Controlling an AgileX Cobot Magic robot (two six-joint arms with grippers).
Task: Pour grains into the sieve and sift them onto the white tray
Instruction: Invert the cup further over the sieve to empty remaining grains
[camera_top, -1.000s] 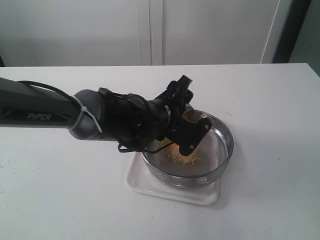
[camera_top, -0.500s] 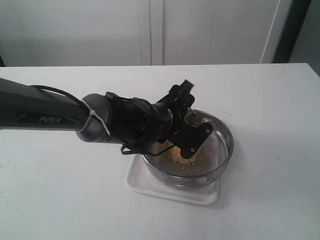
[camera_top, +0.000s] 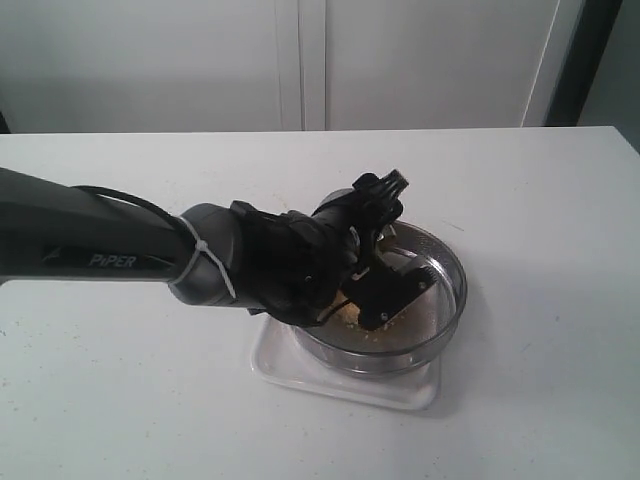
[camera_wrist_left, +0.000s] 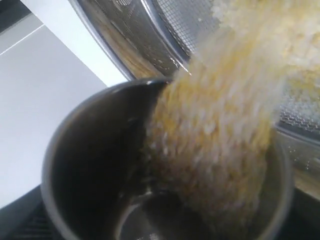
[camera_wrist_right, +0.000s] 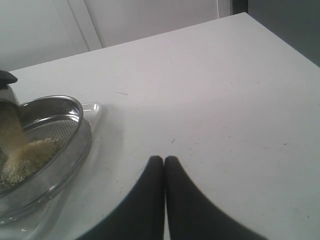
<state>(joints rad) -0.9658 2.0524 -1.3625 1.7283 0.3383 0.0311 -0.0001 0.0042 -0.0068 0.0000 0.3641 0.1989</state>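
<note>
The left pincer (camera_top: 385, 245) is clamped around the small steel cup (camera_wrist_left: 90, 165), which is tipped hard over the sieve (camera_top: 452, 270). Out come the grains (camera_wrist_left: 225, 125), a blurred yellow-and-whitish stream running off the cup's lip and down onto the mesh, where a heap sits inside the shiny rim. The sieve rests on the white tray (camera_top: 345, 385), whose corners poke out underneath, all of it on the white tabletop (camera_top: 520, 190). Over on the other side, the right pincer (camera_wrist_right: 164, 165) is clenched tight, fingertips pressed together, off to the side of the sieve above the tabletop.
</note>
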